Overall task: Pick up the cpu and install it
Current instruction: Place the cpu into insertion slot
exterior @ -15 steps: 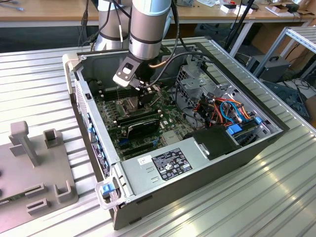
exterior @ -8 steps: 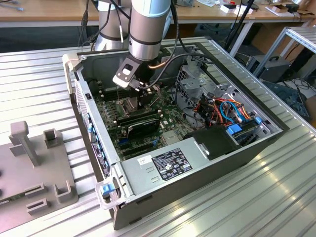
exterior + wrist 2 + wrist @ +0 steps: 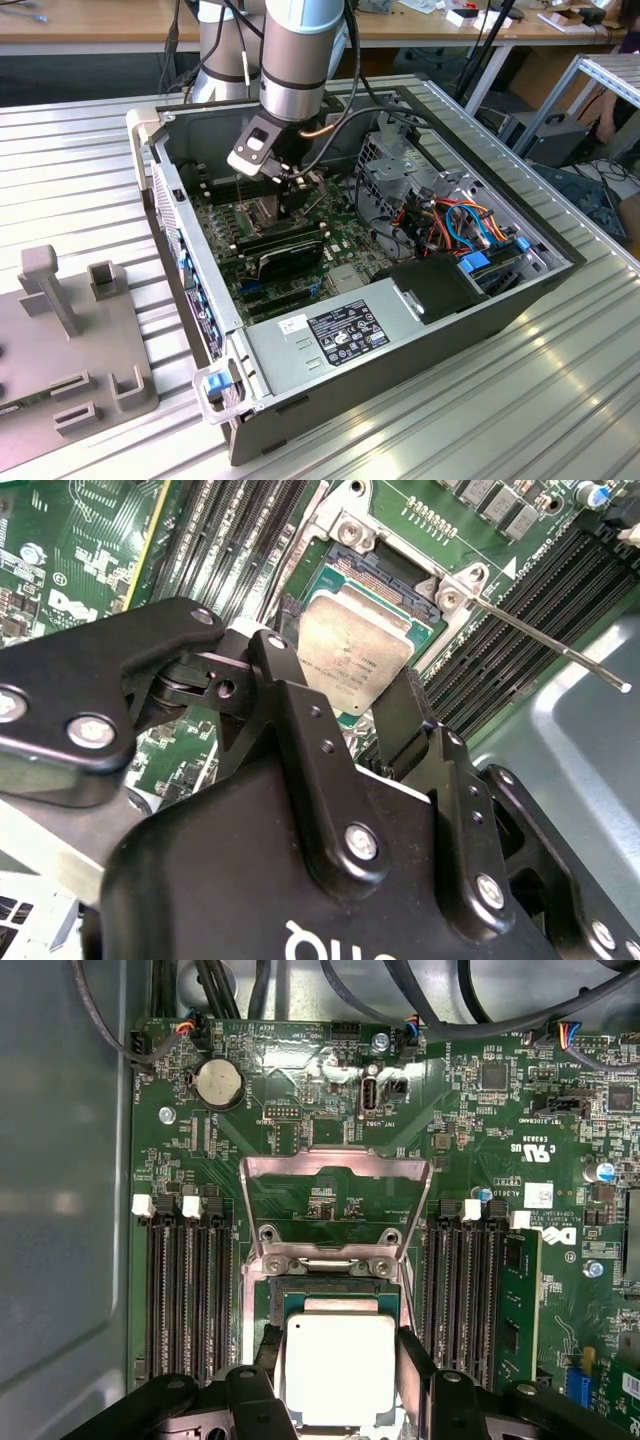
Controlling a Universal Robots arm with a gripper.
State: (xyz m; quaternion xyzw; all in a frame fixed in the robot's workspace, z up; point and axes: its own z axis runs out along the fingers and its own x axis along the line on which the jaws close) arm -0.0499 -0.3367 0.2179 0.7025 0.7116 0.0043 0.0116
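**benchwatcher:** Anyone see where the cpu was at that point?

**tinkerer_42:** Yep, I was standing right by it. The arm [image 3: 300,50] was reaching down into the open computer case [image 3: 420,370], which lay on its side on the ribbed metal surface [image 3: 520,400]. The gripper [image 3: 290,185] was low over the motherboard [image 3: 500,1160], in the far half of the case, just beyond the black card [image 3: 290,255].

**benchwatcher:** And the chip itself?

**tinkerer_42:** In both wrist views the cpu [image 3: 340,1365] [image 3: 355,650] was right over the socket [image 3: 335,1292], silver top facing up. The fingers [image 3: 415,1370] [image 3: 400,715] were closed in narrow on two opposite edges of it, so the gripper [image 3: 342,1350] [image 3: 340,675] had hold of it. Couldn't tell if it was fully seated or a hair above the socket, tbh.

**benchwatcher:** Was the socket open?

**tinkerer_42:** Yeah. The metal frame [image 3: 335,1175] was flipped open, raised at an angle from the board, and the thin lever [image 3: 550,645] stuck out sideways, unlatched. Memory slots [image 3: 185,1290] ran along both sides of the socket. Off at the exterior view's left, a grey fixture [image 3: 70,330] sat on the surface, well apart from the case.
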